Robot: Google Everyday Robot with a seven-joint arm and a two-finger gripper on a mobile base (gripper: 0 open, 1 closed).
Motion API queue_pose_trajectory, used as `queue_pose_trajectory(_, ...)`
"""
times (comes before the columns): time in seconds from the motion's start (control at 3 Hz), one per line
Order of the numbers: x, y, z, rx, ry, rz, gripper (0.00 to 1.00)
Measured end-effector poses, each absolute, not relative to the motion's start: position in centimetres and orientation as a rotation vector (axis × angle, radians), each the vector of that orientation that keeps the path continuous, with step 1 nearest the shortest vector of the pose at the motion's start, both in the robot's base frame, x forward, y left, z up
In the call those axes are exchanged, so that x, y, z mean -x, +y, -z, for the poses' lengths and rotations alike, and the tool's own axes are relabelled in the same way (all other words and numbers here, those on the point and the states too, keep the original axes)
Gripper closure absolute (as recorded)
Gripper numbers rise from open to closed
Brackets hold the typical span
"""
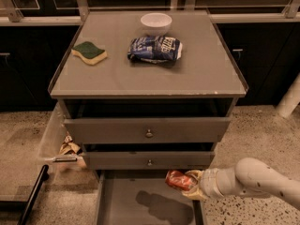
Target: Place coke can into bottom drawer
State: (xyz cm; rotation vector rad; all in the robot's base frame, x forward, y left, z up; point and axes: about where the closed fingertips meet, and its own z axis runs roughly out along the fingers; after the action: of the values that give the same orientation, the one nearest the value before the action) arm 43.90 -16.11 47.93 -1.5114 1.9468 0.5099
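Observation:
The red coke can (177,179) lies on its side in my gripper (190,184), which is shut on it. The gripper reaches in from the lower right on a white arm. It holds the can above the right part of the open bottom drawer (122,205), a grey flat-floored tray pulled out below the two upper drawers. The can's shadow falls on the drawer floor below it. The can is just under the front of the middle drawer (149,161).
The cabinet top (140,74) carries a green sponge (89,52), a blue-and-white snack bag (155,48) and a white bowl (156,22). A crumpled brown item (68,149) lies in a clear bin at the cabinet's left. A black bar (33,193) stands at lower left.

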Motion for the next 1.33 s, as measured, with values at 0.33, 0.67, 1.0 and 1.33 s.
queue_pose_trajectory(0.33, -45.5, -14.9, -41.0, 1.513, 1.907, -0.544, 1.00)
queue_pose_trajectory(0.67, -45.5, -14.9, -41.0, 1.513, 1.907, -0.544, 1.00)
queue_pose_trajectory(1.0, -45.7, -14.9, -40.1, 1.493, 1.920, -0.559, 1.00)
queue_pose_trajectory(1.33, -47.1, -15.3, -36.5, 1.433, 1.955, -0.577, 1.00)
